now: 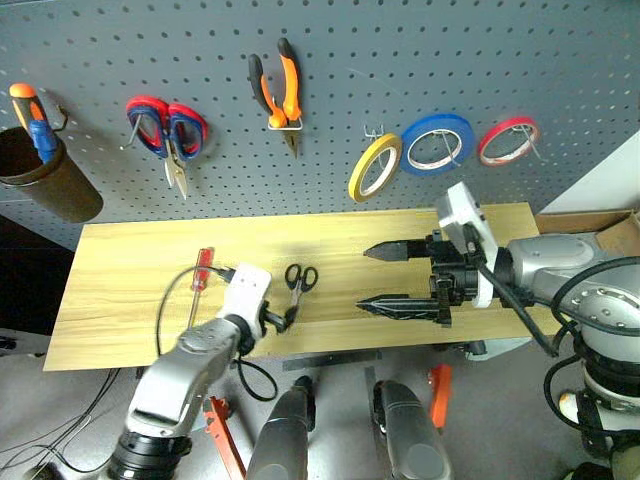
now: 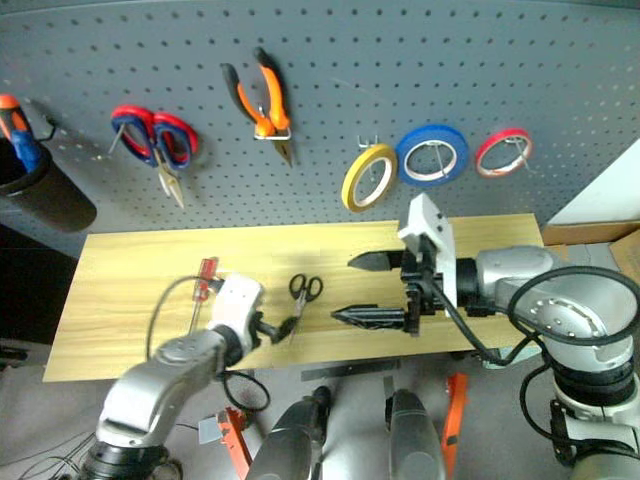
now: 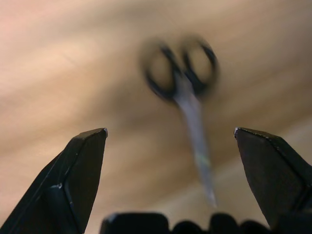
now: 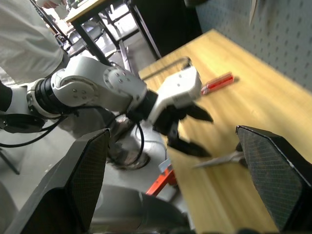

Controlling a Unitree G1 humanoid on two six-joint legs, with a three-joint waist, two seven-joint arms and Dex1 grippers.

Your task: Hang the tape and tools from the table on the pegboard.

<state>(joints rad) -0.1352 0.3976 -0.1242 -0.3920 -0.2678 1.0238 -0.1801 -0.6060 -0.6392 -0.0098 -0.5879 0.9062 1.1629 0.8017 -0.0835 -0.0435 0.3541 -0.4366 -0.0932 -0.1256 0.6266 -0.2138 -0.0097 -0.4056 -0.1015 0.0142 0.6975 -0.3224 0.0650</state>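
At lower centre of the left eye view, the small black-handled scissors [image 1: 300, 279] lie flat on the table [image 1: 120, 290], loops toward the pegboard [image 1: 330, 90], blades closed and pointing at the table's near edge. The left gripper [image 1: 282, 319] hangs just beside the blade tips with its jaws spread wide and nothing between them; in the left wrist view the scissors [image 3: 187, 105] sit between the two black fingertips [image 3: 87, 146]. At centre right, the right gripper [image 1: 382, 277] points toward the frame's left, jaws likewise wide and empty. The red-handled screwdriver [image 1: 201, 280] lies at lower left of the tabletop, near the left arm. On the pegboard hang the yellow tape [image 1: 374, 166] at centre right and the orange-and-black pliers [image 1: 279, 90] at upper centre, so those two appear done.

Handling, judged: the scissors look light, stiff and thin, lying nearly flush with the wood, so a pinch across the pivot or the handle loops seems safer than one on the slick, narrow blades. The screwdriver's handle offers a thicker, grippier hold than its thin shaft, and it may roll.

No brand, label or writing is legible on any item.
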